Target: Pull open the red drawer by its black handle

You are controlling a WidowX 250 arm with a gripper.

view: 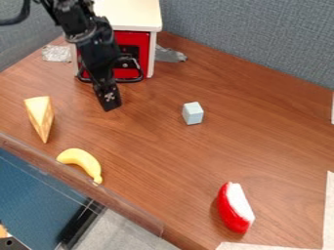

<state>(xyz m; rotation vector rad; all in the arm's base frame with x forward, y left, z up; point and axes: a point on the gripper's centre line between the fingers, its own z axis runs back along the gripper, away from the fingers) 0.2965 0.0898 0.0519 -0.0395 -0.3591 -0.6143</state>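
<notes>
The black tool (111, 103) hangs down over the bench (150, 161), in front of a little white box with a red front (132, 38). Its tip points down and a bit to the right in the view. I cannot tell if it is spread or pressed together, but I see nothing pinched at its tip.

The thing nearest to it is a yellow wedge (40, 114), off to the left and a little closer to the bench's front left edge. The wedge is long and thin, with its fat end toward the back and its sharp end toward that front left edge — so its long way runs back to front, beside the tool. It is pale yellow on top, with a darker yellow side.

On the other side of the tool sits a small pale gray block (193, 113). A bent yellow banana (81, 158) lies right by the front left edge. Farthest off is a red and white slice (235, 207) — down near the bench's front corner.
</notes>
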